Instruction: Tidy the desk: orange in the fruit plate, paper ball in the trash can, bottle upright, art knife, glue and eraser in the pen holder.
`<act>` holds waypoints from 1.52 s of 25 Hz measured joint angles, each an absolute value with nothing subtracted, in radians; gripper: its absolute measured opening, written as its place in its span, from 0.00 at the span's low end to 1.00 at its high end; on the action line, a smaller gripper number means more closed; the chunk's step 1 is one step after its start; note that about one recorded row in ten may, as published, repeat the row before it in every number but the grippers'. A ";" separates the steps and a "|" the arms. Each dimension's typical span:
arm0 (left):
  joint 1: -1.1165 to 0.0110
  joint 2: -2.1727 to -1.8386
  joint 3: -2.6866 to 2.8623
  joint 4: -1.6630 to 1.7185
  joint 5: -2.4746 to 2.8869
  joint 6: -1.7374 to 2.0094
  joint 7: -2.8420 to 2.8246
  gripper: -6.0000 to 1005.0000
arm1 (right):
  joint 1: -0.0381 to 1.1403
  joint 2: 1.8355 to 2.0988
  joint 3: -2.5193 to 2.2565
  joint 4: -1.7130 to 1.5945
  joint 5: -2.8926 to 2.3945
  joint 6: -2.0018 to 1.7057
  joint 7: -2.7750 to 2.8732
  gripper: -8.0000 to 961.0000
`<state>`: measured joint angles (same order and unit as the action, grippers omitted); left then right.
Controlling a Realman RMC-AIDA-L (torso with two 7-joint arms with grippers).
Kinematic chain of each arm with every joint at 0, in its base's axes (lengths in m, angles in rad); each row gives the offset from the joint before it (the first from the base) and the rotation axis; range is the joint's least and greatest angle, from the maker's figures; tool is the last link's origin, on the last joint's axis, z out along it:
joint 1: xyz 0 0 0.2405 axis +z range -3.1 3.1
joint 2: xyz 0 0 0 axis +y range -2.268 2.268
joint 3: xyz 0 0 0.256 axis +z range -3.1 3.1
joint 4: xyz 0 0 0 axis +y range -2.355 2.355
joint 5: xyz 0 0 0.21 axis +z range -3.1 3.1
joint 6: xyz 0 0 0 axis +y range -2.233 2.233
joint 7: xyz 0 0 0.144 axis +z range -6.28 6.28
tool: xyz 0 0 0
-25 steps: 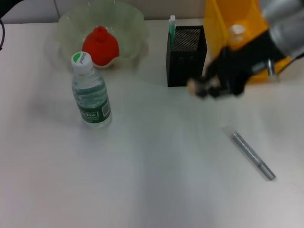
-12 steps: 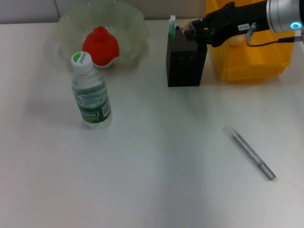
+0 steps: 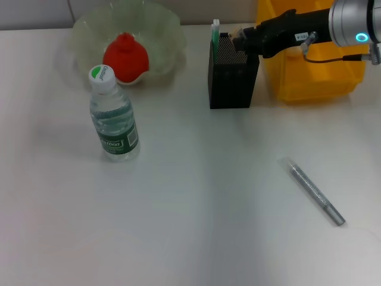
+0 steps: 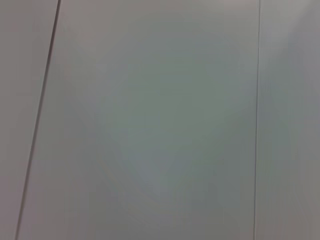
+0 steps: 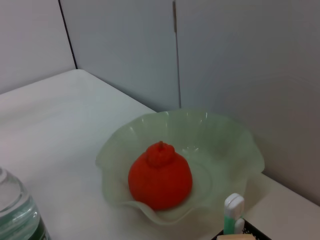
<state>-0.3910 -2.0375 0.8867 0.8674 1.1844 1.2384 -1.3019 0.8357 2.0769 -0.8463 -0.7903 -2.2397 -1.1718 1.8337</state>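
My right gripper hovers over the back right rim of the black mesh pen holder. It appears shut on a small beige eraser, which barely shows. A green-and-white glue stick stands in the holder and also shows in the right wrist view. The grey art knife lies on the table at the front right. The orange sits in the pale green fruit plate. The water bottle stands upright. The paper ball is partly visible in the yellow trash can. My left gripper is out of view.
A yellow trash can stands right behind my right arm, beside the pen holder. The white table stretches toward me. The left wrist view shows only a blank grey panel.
My right gripper moved from in front of the pen holder back over its top with the eraser. In the last half second it barely moved.
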 joint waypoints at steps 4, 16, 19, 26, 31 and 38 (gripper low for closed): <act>-0.388 -2.028 0.887 0.868 1.183 1.244 -1.306 0.66 | 0.850 2.077 -0.846 -0.756 -2.244 -1.147 1.839 0.29; -0.372 -2.030 0.887 0.868 1.184 1.247 -1.307 0.66 | 0.867 2.077 -0.845 -0.726 -2.244 -1.109 1.807 0.29; -0.364 -2.032 0.887 0.868 1.183 1.248 -1.307 0.66 | 0.867 2.077 -0.845 -0.726 -2.243 -1.113 1.806 0.30; -0.357 -2.034 0.887 0.868 1.180 1.256 -1.307 0.66 | 0.865 2.077 -0.845 -0.725 -2.242 -1.115 1.805 0.30; -0.357 -2.034 0.887 0.868 1.180 1.258 -1.307 0.66 | 0.862 2.077 -0.845 -0.725 -2.241 -1.113 1.804 0.31; -0.361 -2.034 0.887 0.868 1.180 1.258 -1.306 0.66 | 0.858 2.078 -0.845 -0.724 -2.241 -1.108 1.808 0.32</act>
